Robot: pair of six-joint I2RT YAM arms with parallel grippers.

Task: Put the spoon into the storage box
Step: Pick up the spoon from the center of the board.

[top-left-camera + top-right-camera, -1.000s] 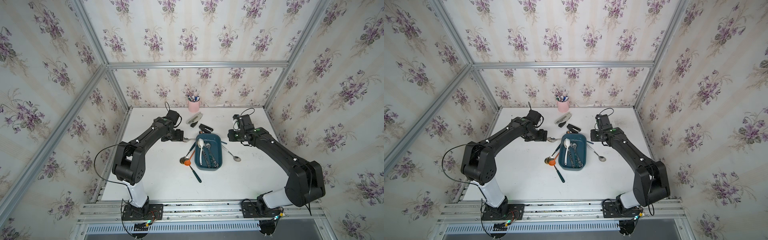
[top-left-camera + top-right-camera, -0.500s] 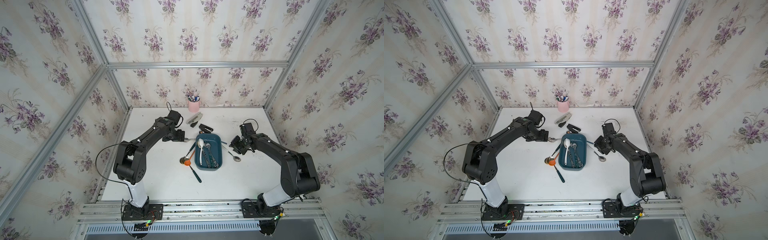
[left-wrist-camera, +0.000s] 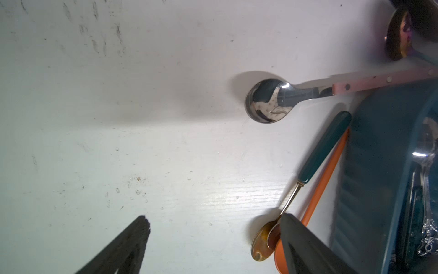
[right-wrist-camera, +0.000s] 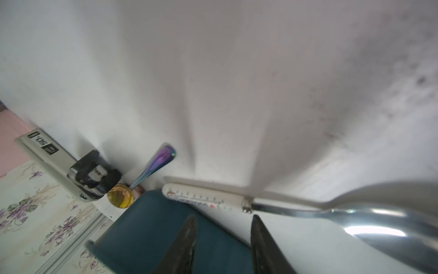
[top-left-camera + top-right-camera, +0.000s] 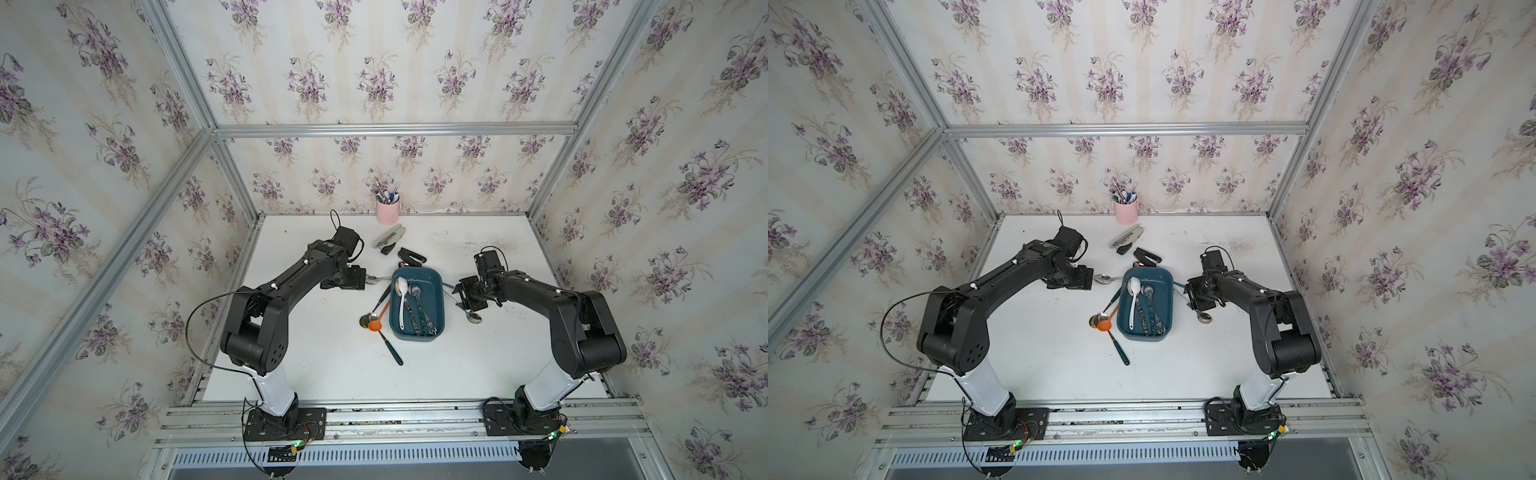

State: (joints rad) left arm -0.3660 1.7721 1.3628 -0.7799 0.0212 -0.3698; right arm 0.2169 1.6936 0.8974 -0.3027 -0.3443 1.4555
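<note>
The dark teal storage box [image 5: 417, 271] [image 5: 1148, 271] sits mid-table and holds a white spoon [image 5: 401, 293] plus silver cutlery. Just right of the box a white-handled steel spoon [image 5: 473, 318] [image 4: 203, 197] lies on the table. My right gripper [image 5: 465, 293] [image 4: 224, 227] hovers low over its handle, open, with nothing between the fingers. A pink-handled spoon [image 5: 372, 278] [image 3: 267, 100] lies left of the box's far corner. My left gripper [image 5: 360, 279] [image 3: 214, 220] stands wide open beside its bowl and holds nothing.
An orange spoon [image 5: 376, 326] and a teal-handled gold spoon [image 5: 365, 320] lie against the box's left side, with another teal-handled utensil [image 5: 392, 351] nearer the front. Behind the box are a grey stapler [image 5: 389, 239], a black stapler [image 5: 411, 257] and a pink pen cup [image 5: 387, 212].
My right arm has come down and nearer, from behind the box's right side to the white-handled spoon, and its jaws have spread a little. The left arm has stayed put.
</note>
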